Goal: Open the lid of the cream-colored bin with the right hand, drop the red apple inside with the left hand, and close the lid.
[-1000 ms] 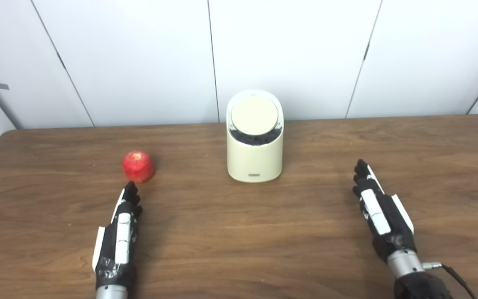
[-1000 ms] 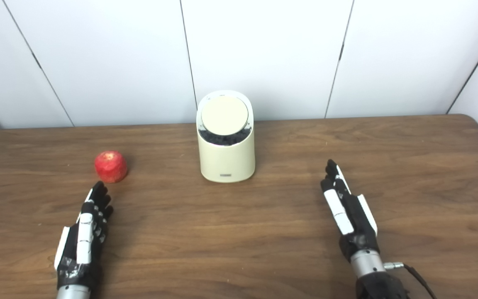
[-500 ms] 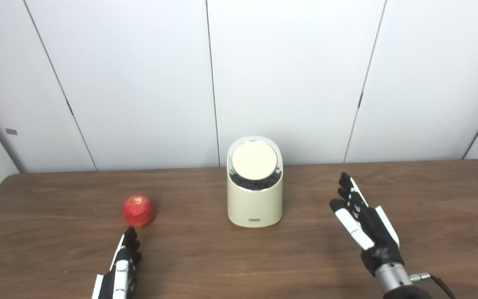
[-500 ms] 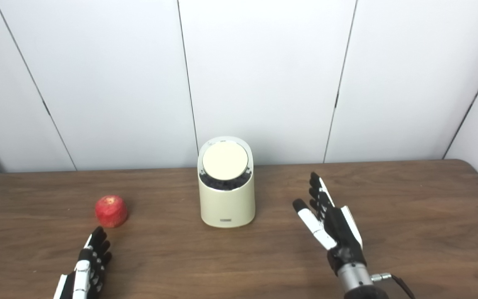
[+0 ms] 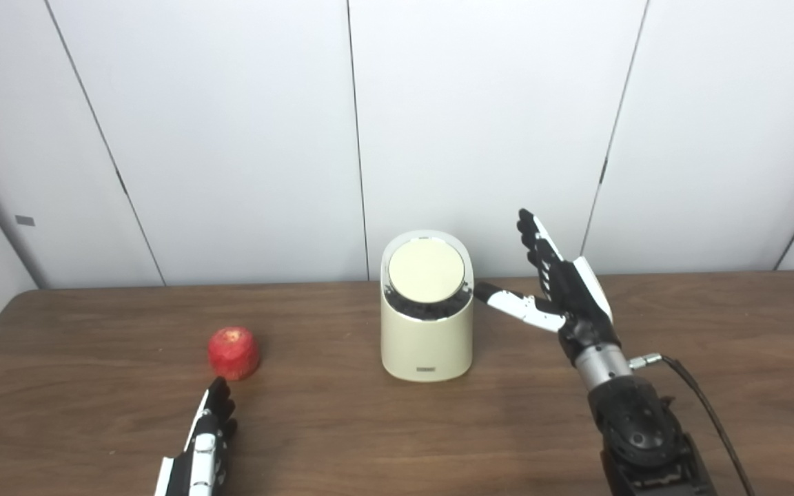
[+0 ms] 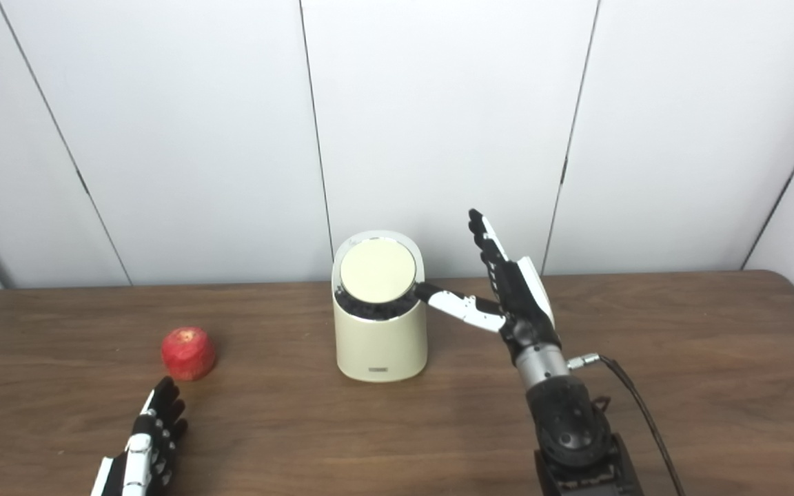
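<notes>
The cream-colored bin stands in the middle of the table, its round lid lying shut and tilted toward me. My right hand is raised just right of the bin, open, fingers pointing up, thumb stretched toward the bin's upper rim and close to it. The red apple sits on the table to the bin's left. My left hand lies flat and open near the front edge, fingertips a little short of the apple, holding nothing.
The brown wooden table runs wide to both sides, with a white panelled wall right behind it. A black cable trails from my right wrist over the table.
My right hand has risen off the table and moved left and back, up beside the bin's rim, thumb spread out. The camera tilted up earlier. The left hand and the apple have kept still.
</notes>
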### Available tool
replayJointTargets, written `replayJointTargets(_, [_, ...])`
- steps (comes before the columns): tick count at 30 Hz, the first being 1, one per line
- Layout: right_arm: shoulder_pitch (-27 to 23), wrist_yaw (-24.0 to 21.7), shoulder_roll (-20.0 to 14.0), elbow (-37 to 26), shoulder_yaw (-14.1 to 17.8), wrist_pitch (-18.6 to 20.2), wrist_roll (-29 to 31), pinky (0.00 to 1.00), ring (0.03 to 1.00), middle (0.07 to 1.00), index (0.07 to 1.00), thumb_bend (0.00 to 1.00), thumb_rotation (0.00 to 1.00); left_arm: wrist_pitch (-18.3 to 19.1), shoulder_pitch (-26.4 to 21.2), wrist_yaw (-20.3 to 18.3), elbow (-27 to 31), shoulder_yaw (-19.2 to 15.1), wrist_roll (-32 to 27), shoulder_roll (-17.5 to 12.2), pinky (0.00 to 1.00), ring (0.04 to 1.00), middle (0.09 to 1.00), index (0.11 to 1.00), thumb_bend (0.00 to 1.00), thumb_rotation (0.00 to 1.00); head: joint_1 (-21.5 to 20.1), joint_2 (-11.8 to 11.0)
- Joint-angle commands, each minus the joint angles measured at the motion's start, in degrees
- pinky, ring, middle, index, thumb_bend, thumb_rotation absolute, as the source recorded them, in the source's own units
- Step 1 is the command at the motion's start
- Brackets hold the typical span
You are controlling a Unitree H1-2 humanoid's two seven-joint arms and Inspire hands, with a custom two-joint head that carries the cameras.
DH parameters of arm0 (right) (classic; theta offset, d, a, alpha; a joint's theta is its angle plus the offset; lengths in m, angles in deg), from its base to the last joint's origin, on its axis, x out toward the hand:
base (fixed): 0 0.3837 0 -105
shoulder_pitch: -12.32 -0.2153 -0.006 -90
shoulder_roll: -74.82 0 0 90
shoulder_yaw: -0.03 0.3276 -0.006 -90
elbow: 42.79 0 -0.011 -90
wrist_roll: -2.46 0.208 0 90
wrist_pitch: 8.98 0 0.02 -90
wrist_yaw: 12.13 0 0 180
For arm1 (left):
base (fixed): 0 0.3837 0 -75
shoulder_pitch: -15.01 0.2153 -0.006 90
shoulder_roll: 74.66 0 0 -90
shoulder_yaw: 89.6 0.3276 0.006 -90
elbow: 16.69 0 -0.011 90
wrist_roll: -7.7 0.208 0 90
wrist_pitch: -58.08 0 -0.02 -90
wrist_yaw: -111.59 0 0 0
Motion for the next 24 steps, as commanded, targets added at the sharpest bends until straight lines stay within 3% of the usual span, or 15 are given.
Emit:
replayJointTargets(1, [-4.54,0.25,-0.45,0.56,-0.77,-0.54,-1.72,0.97,0.985,0.974,0.97,0.93,0.41,-1.64,0.1,-0.16,-1.62,0.76,0.21,0.95,1.0,1.0,1.0,1.0,0.43,0.96,0.09,0.15])
replayJointTargets(6, [-10.54,0.65,-1.07,7.18,-2.81,-1.98,-4.96,0.91,0.967,0.962,0.952,0.9,0.33,-1.33,0.22,0.29,-1.21,1.12,0.69,1.65,1.0,1.0,1.0,1.0,0.41,0.95,1.09,0.17])
replayJointTargets(15, [-17.84,-0.12,-2.79,17.14,-6.62,-3.69,-8.27,0.9,0.954,0.96,0.958,0.92,0.29,-2.23,0.26,-0.21,-1.64,1.1,-0.1,1.95,1.0,1.0,1.0,1.0,0.31,0.91,1.16,0.33])
replayJointTargets(24, [-20.2,0.5,-2.53,21.43,-7.24,-4.23,-9.26,0.89,0.94,0.944,0.932,0.91,0.25,-1.08,0.56,-0.29,-0.77,1.25,-0.29,1.94,1.0,1.0,1.0,1.0,0.41,0.98,1.21,0.78])
